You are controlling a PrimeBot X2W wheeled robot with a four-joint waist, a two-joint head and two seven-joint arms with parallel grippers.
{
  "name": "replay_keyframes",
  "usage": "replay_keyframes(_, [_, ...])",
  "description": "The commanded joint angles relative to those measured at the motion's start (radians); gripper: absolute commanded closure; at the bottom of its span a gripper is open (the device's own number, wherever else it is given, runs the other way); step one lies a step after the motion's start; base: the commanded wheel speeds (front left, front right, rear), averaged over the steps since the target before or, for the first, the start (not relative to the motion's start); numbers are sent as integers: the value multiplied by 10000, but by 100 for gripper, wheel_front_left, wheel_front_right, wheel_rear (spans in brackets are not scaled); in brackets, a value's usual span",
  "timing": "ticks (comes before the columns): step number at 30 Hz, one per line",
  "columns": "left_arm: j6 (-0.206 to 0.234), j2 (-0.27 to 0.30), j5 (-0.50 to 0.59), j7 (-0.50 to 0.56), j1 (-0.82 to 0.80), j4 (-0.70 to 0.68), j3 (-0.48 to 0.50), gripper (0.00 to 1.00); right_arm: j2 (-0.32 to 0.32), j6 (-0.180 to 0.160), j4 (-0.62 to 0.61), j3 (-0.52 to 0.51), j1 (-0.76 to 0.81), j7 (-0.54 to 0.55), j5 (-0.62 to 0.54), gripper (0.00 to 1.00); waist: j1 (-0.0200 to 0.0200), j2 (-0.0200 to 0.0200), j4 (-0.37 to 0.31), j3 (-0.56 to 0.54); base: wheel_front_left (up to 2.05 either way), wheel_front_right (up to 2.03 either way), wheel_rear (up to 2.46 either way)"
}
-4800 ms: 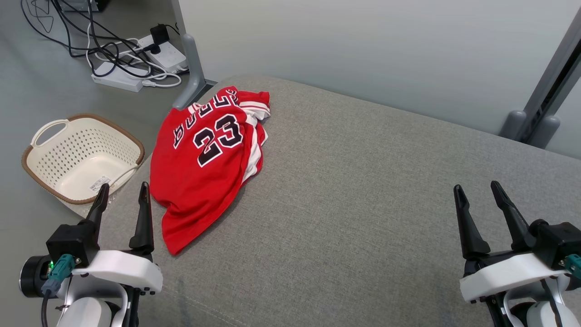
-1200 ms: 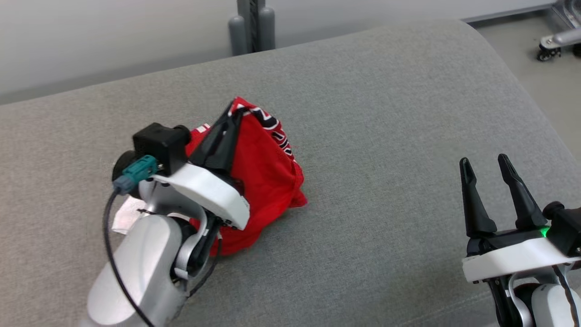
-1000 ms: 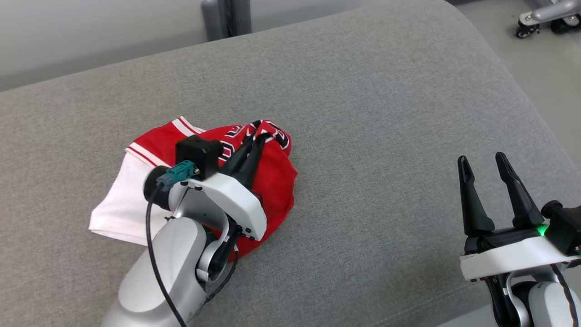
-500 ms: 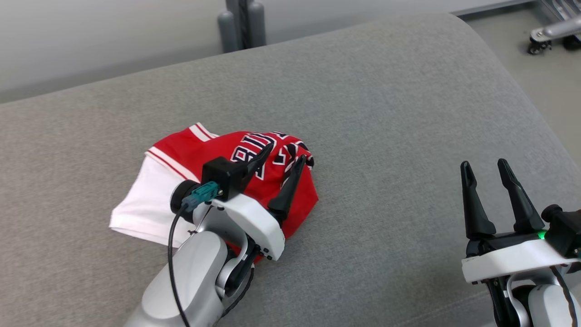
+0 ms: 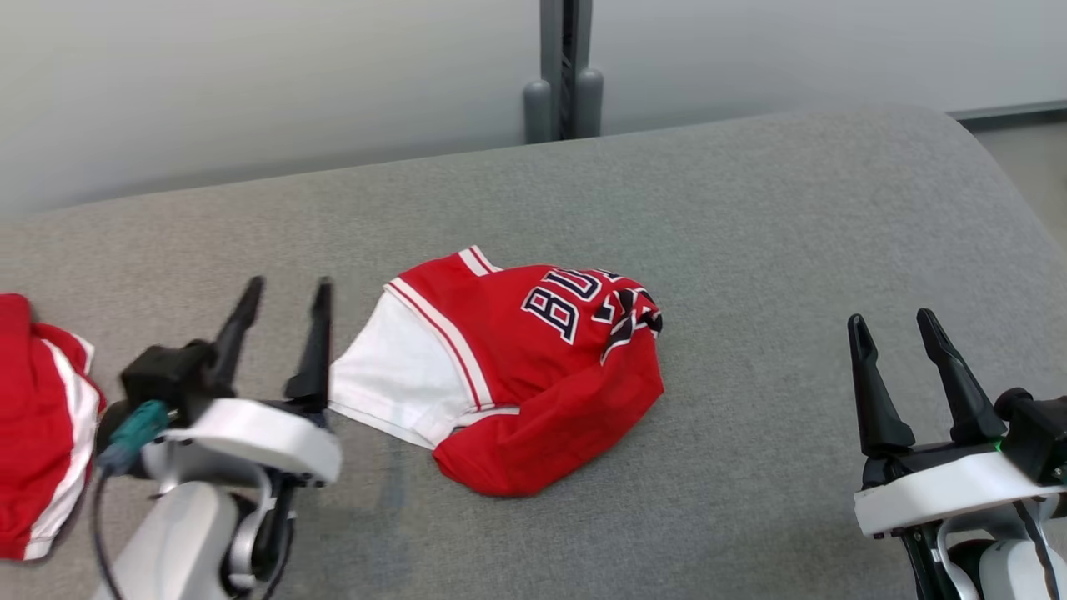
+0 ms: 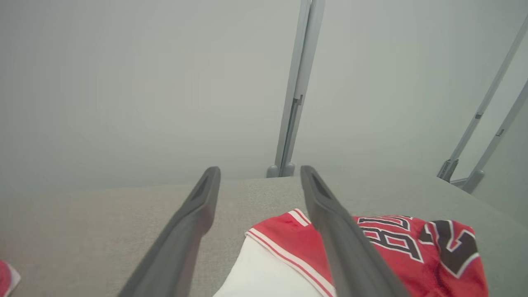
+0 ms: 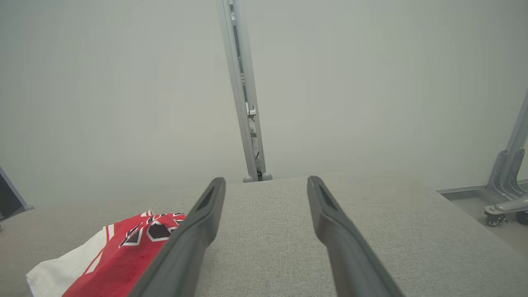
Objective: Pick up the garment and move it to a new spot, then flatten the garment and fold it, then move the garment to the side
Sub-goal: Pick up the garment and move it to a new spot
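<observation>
Grey cushion (image 5: pixel 792 250), crumpled red garment (image 5: pixel 533 400) lying free

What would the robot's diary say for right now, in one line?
jersey: crumpled on grey cushion | left fingers: open, empty, beside jersey | right fingers: open, empty | next: flatten

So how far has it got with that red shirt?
The move looks done: the red jersey lies bunched on the grey cushion. Nothing is in hand: the left gripper and right gripper stand open and empty. Flattening, folding and setting it aside remain.
</observation>
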Motion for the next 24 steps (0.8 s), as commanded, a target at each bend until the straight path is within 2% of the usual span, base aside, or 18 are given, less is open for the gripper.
replay_keyframes(1, [188, 283, -119, -71, 366, -181, 307, 0, -45, 1, -86, -44, 157, 83, -117, 0, 0, 0, 304, -267, 0, 0, 0])
replay_keyframes(7, [585, 841, -198, -94, 1116, -786, 829, 0, -45, 1, -180, -98, 384, 271, -212, 0, 0, 0, 620, -470, 0, 0, 0])
replay_keyframes(13, [1058, 1269, 21, 75, 2127, -1672, 905, 0, -47, 1, -211, 2, 722, 484, -280, 0, 0, 0, 758, -803, 0, 0, 0])
replay_keyframes(24, [1683, 1423, 111, 481, 3415, -2851, 747, 0, -44, 1, -412, -142, 1478, 733, -210, 0, 0, 0, 786, -1244, 0, 0, 0])
